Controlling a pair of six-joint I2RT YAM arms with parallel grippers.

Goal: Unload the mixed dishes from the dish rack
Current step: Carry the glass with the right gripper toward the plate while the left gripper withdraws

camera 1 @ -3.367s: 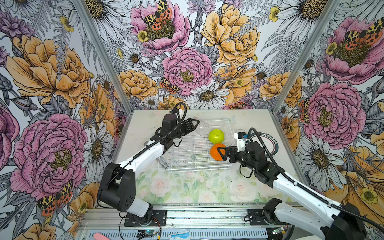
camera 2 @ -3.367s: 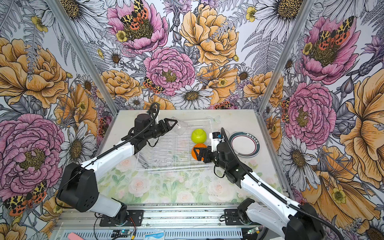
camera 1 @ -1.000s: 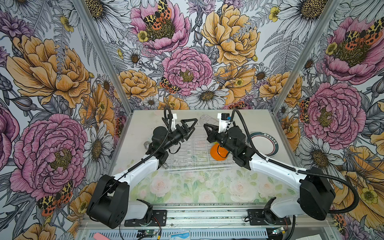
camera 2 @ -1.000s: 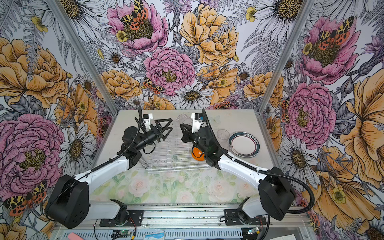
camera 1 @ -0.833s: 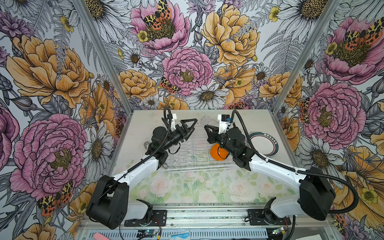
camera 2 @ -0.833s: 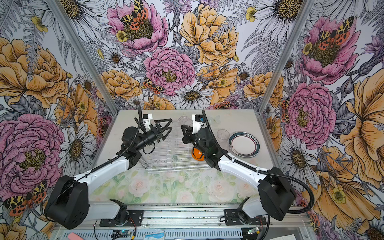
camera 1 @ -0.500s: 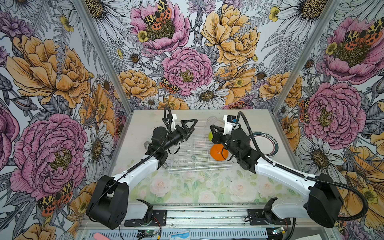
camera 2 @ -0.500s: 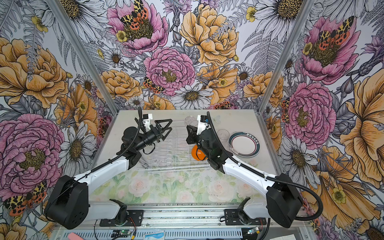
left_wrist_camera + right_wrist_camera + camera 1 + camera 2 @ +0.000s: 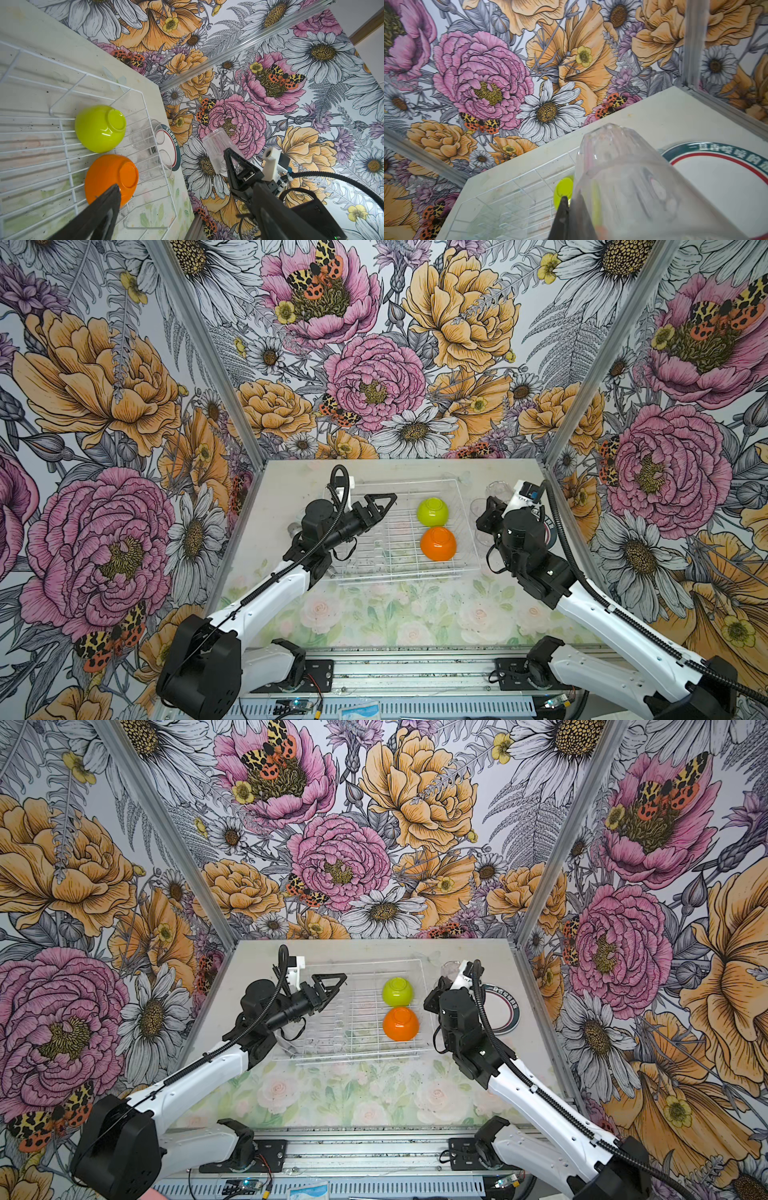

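Two dishes, the lime-green bowl (image 9: 432, 512) and orange bowl (image 9: 438, 544), sit in the dish rack (image 9: 386, 549) just ahead of the spread left gripper (image 9: 380, 506). The right gripper (image 9: 569, 205) pinches a clear tumbler (image 9: 623, 176) (it looks slippery). Best to lower it slowly onto the table (image 9: 654, 116) below, beside the plate (image 9: 716, 176).

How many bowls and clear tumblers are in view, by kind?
Bowls: 2 (lime-green bowl, orange bowl, both in the dish rack)
Clear tumblers: 3 (held tumbler in the right end effector, two table tumblers beside the rack)
Total: 5
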